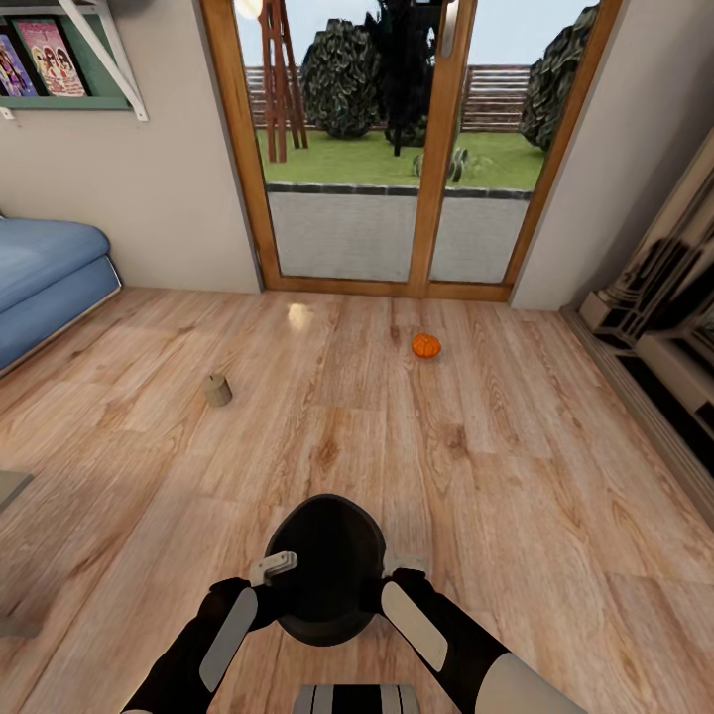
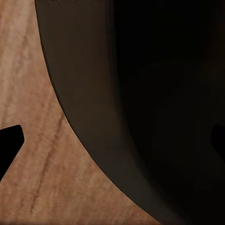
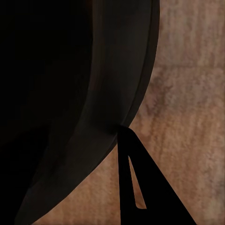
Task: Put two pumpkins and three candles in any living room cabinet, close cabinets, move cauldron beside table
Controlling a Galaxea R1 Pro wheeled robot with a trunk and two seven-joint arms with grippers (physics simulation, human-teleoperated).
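The robot carries the black cauldron (image 1: 324,570) between both arms, left hand (image 1: 273,567) and right hand (image 1: 405,573) pressed to its opposite sides; each hand's opening cannot be made out. Beyond the cauldron, a pumpkin (image 1: 425,345) and a candle (image 1: 217,389) lie on the wooden floor (image 1: 516,496), uncollected.

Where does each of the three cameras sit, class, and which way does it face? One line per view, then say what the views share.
Head view: sits high on the robot, facing forward and down over the wooden floor toward the glass doors; both forearms hold the cauldron; a pumpkin and candle lie ahead.
Left wrist view: on the left arm, facing the cauldron's wall; a dark fingertip shows.
Right wrist view: on the right arm, facing the cauldron; one finger touches its rim.
Shared: all three show the cauldron and the floor.
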